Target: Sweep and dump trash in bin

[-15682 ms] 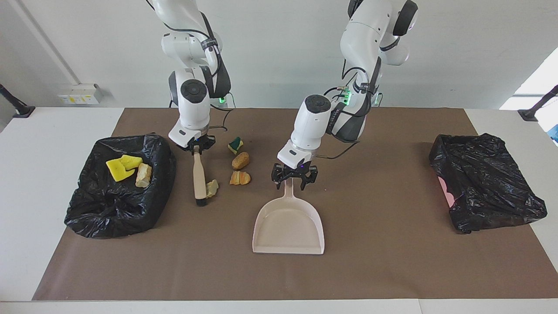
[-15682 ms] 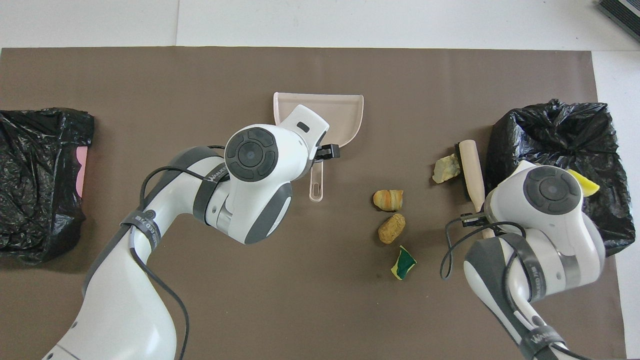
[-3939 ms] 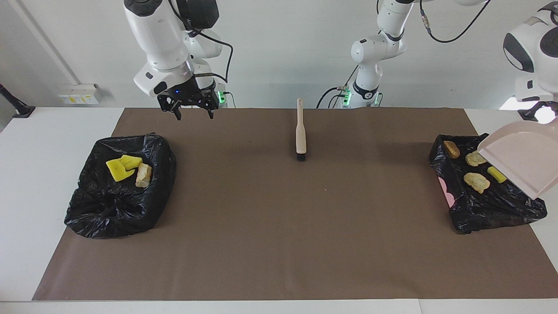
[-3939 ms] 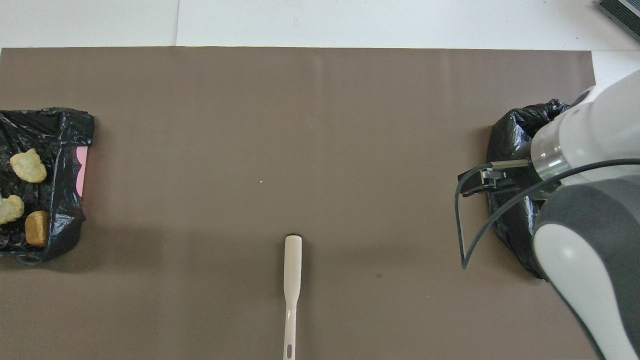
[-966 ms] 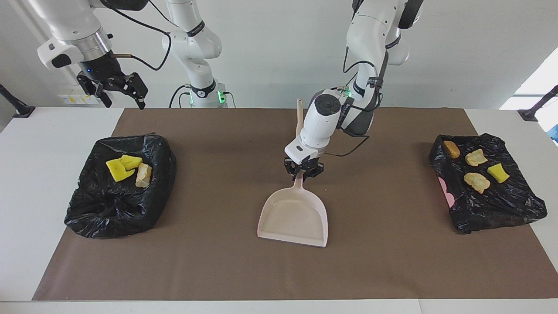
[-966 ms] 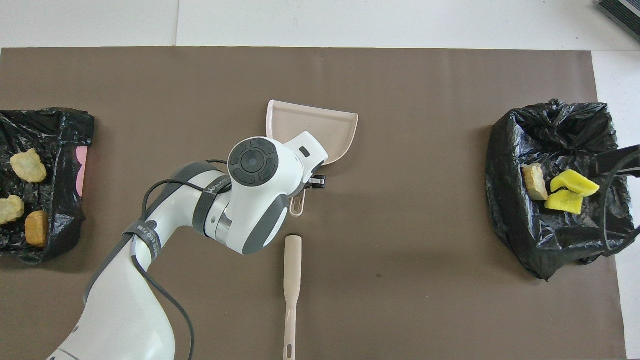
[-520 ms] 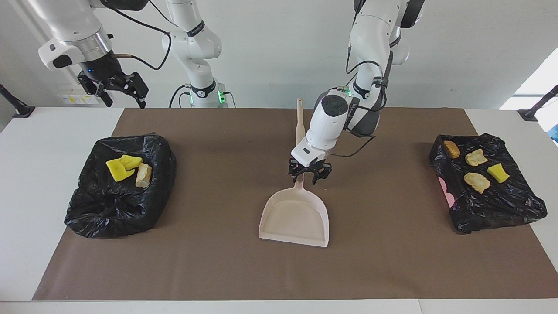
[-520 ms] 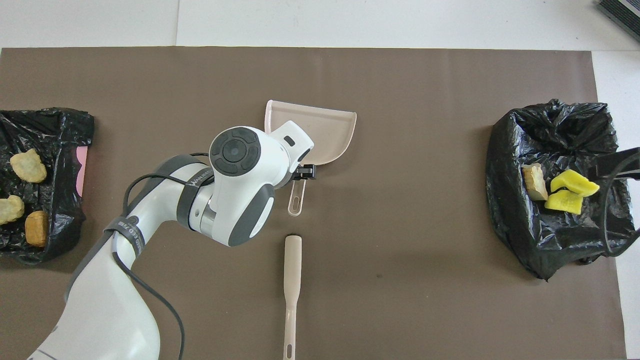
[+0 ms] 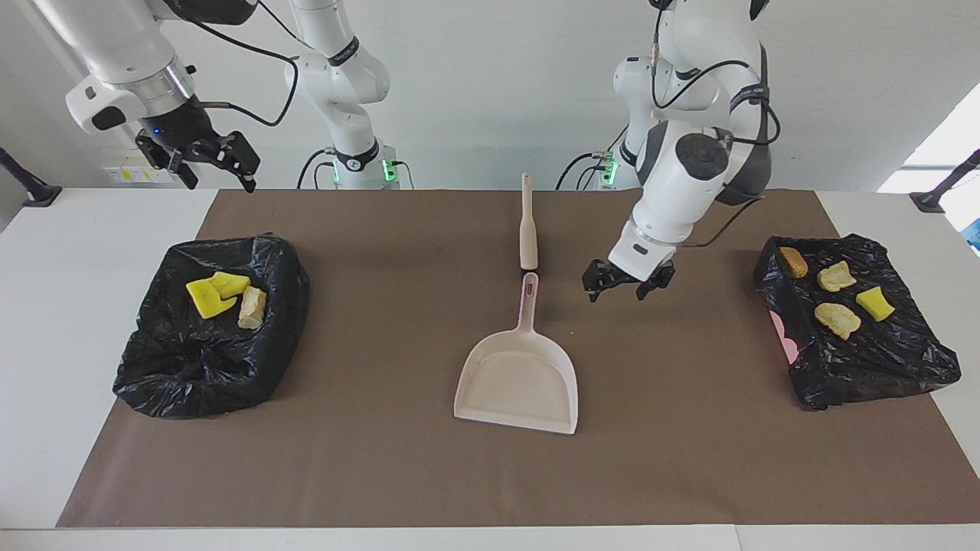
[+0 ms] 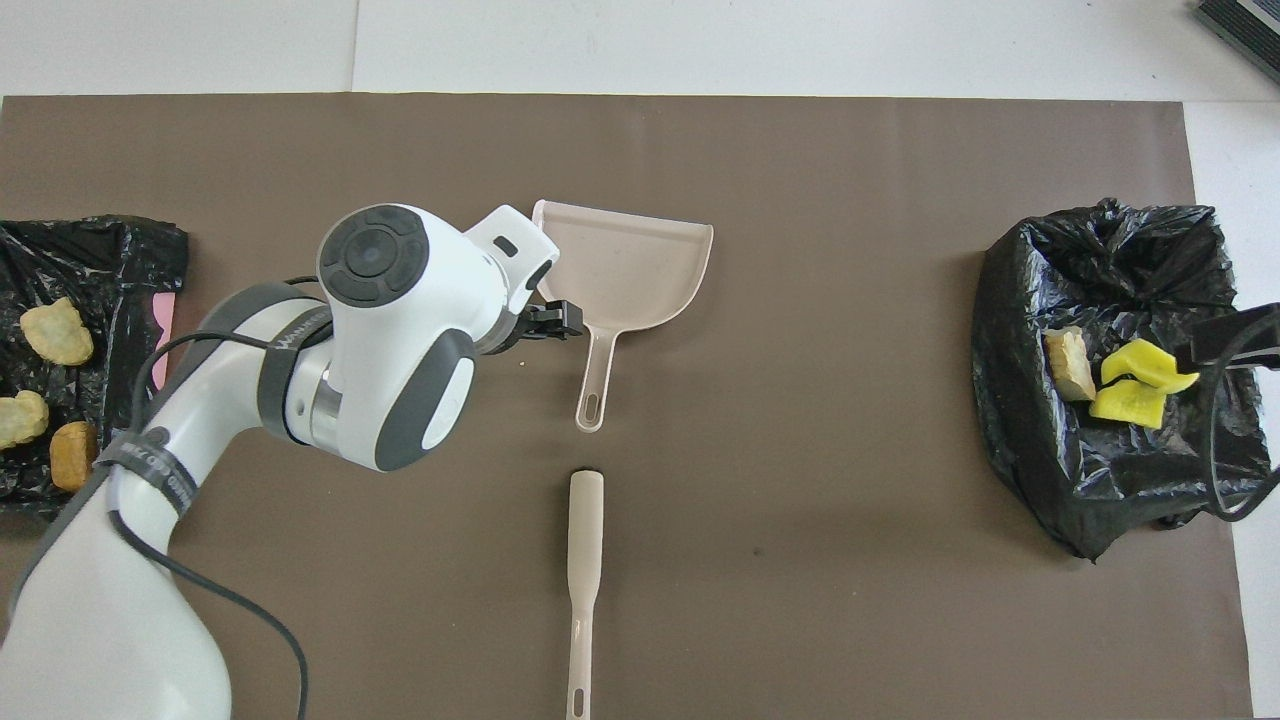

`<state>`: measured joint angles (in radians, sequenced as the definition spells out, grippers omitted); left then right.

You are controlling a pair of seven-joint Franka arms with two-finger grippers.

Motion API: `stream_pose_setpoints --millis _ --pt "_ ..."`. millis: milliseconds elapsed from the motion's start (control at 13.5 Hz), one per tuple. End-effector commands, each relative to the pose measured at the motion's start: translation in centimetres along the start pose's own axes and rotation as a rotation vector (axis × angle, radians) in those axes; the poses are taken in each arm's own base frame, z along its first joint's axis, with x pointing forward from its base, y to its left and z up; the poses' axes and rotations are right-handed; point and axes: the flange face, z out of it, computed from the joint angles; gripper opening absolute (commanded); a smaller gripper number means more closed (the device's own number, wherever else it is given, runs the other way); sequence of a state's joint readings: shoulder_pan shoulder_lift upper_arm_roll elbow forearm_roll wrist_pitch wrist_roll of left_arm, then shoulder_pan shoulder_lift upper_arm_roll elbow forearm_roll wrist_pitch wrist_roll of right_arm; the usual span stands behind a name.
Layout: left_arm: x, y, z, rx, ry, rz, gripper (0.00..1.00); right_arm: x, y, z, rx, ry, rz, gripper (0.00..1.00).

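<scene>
The trash lies in two black-bagged bins. In the bin point(image 9: 191, 375) at the right arm's end are two yellow sponge pieces point(image 9: 210, 295) and a tan lump point(image 9: 251, 306). The bin point(image 9: 865, 367) at the left arm's end holds several tan, orange and yellow scraps point(image 9: 836, 320). The beige dustpan point(image 9: 517, 379) rests flat mid-mat, and the brush point(image 9: 527, 229) lies nearer the robots, in line with its handle. My left gripper point(image 9: 622, 285) hangs open and empty over the mat beside the dustpan handle. My right gripper point(image 9: 207, 161) is open and empty, raised by the robots' edge of the table near its bin.
In the overhead view the left arm point(image 10: 390, 330) covers the mat beside the dustpan point(image 10: 630, 265). The brush point(image 10: 585, 530) lies just nearer the robots. A brown mat point(image 9: 383, 459) covers the table between the two bins.
My left gripper rose and swung toward the left arm's end. The dustpan stays flat on the mat. The right arm rose, and its gripper opened.
</scene>
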<state>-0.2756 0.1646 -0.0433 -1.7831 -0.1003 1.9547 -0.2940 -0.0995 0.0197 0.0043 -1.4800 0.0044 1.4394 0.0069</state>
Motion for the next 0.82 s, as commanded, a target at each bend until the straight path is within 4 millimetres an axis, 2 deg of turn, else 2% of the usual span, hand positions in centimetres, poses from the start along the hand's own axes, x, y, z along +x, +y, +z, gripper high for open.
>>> stream_pose_setpoints --millis 0,149,297,372,595,743 --pt "-0.8 -6.6 -3.2 0.008 -0.043 0.067 1.00 1.0 0.1 -0.7 -0.013 0.048 0.010 1.00" --pt "-0.6 -10.0 -4.7 0.044 -0.030 0.116 1.00 1.0 0.2 -0.7 -0.013 0.051 0.013 1.00" --pt "-0.7 -11.9 -5.9 0.099 -0.033 0.138 1.00 0.8 0.0 -0.5 -0.009 0.045 0.054 1.00" --pt "-0.7 -12.2 -6.7 0.122 -0.032 0.143 1.00 0.7 0.0 -0.4 -0.007 0.044 0.066 1.00" --pt "-1.1 -12.6 -11.1 0.150 -0.053 0.134 1.00 0.5 0.3 -0.4 -0.007 0.033 0.062 1.00" --pt "-2.5 -13.1 -14.6 0.151 -0.046 0.129 1.00 0.5 -0.1 -0.4 -0.008 0.031 0.054 1.00"
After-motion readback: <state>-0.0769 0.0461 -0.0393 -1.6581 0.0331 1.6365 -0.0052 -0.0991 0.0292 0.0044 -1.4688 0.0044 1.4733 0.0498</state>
